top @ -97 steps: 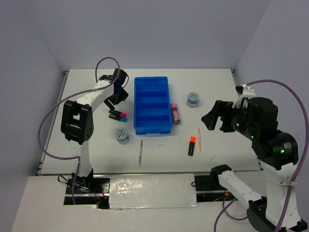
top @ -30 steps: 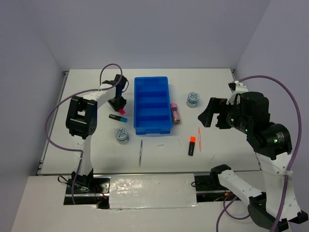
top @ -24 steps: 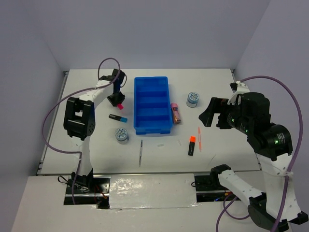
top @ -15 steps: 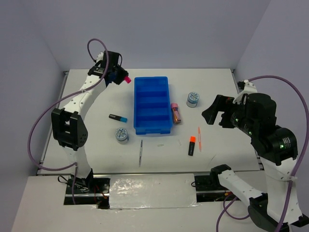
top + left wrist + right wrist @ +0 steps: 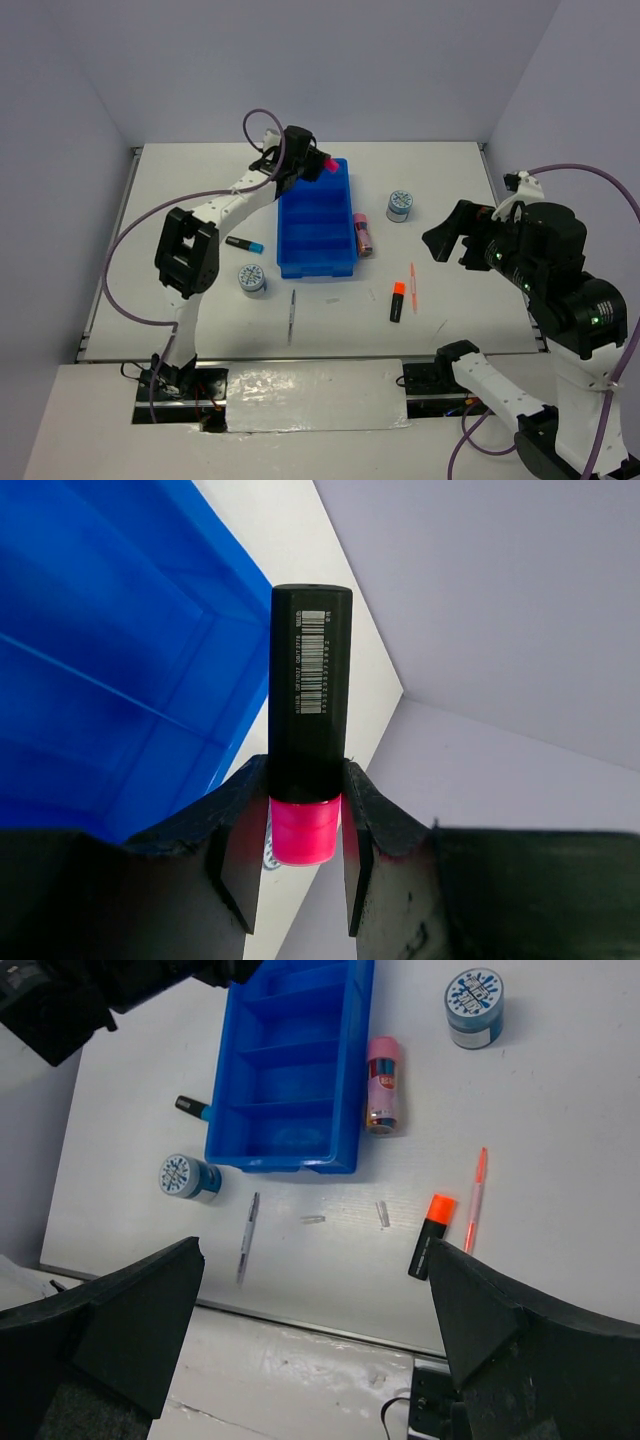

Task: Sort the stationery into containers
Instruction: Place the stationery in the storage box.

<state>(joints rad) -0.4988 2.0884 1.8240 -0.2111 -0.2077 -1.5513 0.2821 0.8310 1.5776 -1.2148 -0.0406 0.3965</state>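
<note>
My left gripper is shut on a black marker with a pink cap and holds it over the far end of the blue four-compartment tray. In the left wrist view the marker stands between my fingers, pink cap away from the camera, with the tray below at the left. My right gripper is open and empty, high above the table's right side. It also shows in the right wrist view, with the orange-capped marker and the thin orange pen below it.
A blue-capped marker and a tape roll lie left of the tray. A grey pen lies in front. The pink-copper tube and the second tape roll lie right of it. Two small clear bits lie nearby.
My left gripper closed on the pink-capped marker left of the tray, lifted it and carried it right, over the tray's far end. The right arm shifted only slightly.
</note>
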